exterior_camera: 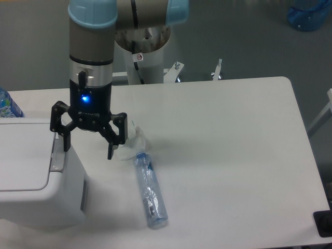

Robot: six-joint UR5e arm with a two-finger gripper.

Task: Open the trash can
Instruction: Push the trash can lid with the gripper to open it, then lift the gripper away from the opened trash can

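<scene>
While the large white boxy plastic trash can [36, 176] sits closed at the table's near left corner, the scene reads as follows.

Trash can: rounded corners, flat white lid [23, 155] lying level on top; its left part runs out of the picture.

Push-button: a grey strip [58, 154] along the lid's right edge, facing the middle of the table.

Arm: a silver and black UR5e wrist with pale blue joint caps comes down from the top of the picture, with a blue light [84, 98] glowing on the black gripper body.

Gripper: the black two-finger gripper [88, 147] points downward with its jaws spread wide and nothing between them.

Fingers: the left-hand fingertip in the picture [66, 144] hangs over the grey strip at the lid's right edge; whether it touches cannot be told. The other fingertip [110, 151] is off the can's right side, over the tabletop.

Paper: a crumpled white scrap [132, 142] lies on the table just right of the gripper, touching the bottle's cap end.

Bottle: a clear plastic bottle [149, 191] lies on its side, running from the scrap toward the near edge, apart from the can.

Table: a white rounded-corner top [233, 155] carrying all of these.

Far left: part of a blue-labelled bottle [7, 106] shows behind the can.
</scene>
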